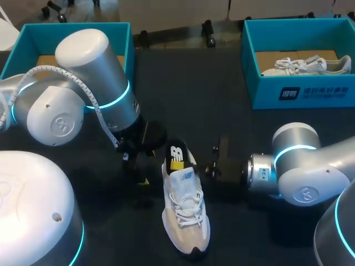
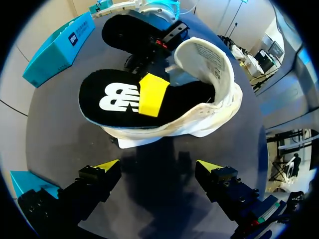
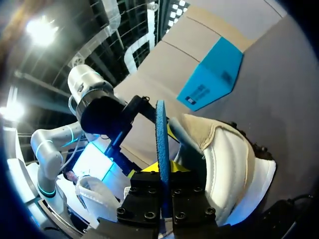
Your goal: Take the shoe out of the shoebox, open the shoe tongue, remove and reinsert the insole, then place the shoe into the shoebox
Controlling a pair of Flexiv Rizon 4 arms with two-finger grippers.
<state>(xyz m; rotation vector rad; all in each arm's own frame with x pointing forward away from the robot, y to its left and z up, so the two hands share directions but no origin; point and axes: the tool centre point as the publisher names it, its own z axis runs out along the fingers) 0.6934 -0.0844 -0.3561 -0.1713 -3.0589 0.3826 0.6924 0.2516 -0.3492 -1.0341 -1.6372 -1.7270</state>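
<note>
On the dark worktop (image 1: 183, 94) a white and beige lace-up sneaker (image 1: 186, 216) lies outside both boxes, just toward 6 o'clock of centre in the head view, with its toe at 6 o'clock and its heel at 12 o'clock. A black foam insole with a white logo (image 2: 117, 97) is partly out of the shoe. Its heel end rises above the heel opening and its forward part is inside. The right end effector (image 3: 162, 172) comes in from 3 o'clock of the heel. Its two fingers are closed on the insole, which shows edge-on between them in the right wrist view, and one yellow tip lies flat against the printed face. The left end effector (image 2: 158, 167) is at 9 o'clock of the heel, fingers spread wide and holding nothing. The raised insole is directly ahead of it and clear of both tips. A teal cardboard shoebox (image 1: 33, 36) stands at 11 o'clock, partly hidden by the left arm. A second teal shoebox with a printed front wall (image 1: 310, 91) stands at 1 o'clock, well apart from the sneaker, and holds another white sneaker (image 1: 305, 65) lying on its side.
</note>
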